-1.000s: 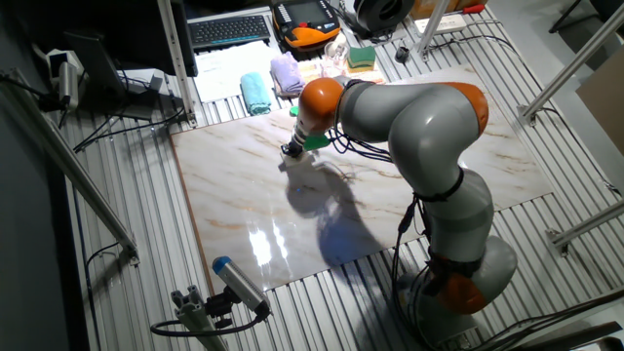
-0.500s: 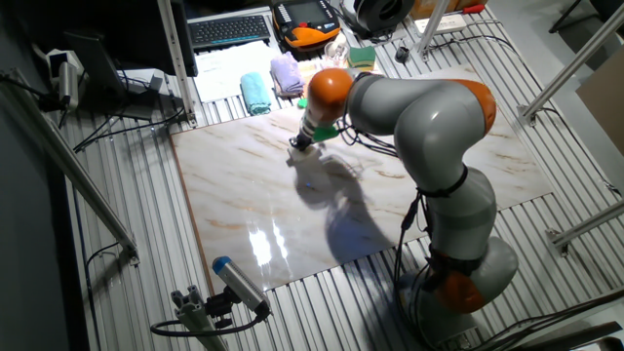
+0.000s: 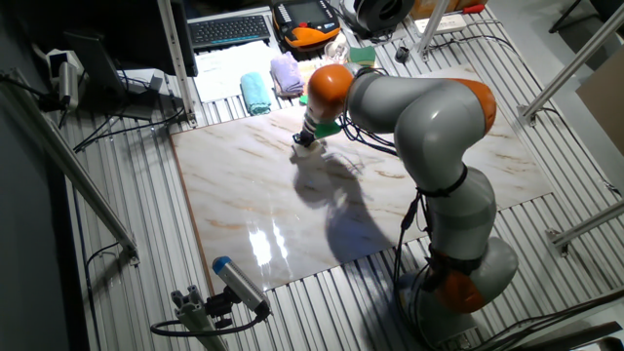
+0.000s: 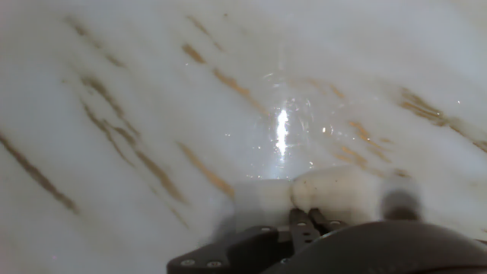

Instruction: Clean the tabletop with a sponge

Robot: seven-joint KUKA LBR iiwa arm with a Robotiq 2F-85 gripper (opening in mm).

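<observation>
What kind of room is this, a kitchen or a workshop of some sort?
Most likely a robotics lab, not a kitchen: a robot arm works over a marble-look tabletop set on a ribbed metal surface, with a keyboard behind.

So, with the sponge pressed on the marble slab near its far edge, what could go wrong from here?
1. The gripper wipes near the far edge of the tabletop; a longer stroke might run off onto the ribbed metal surface.
2. The teal cloth and lilac cloth lie just past that edge and could be pushed.
3. In the hand view the sponge looks squashed and blurred, so it might slip from the grip.
</observation>
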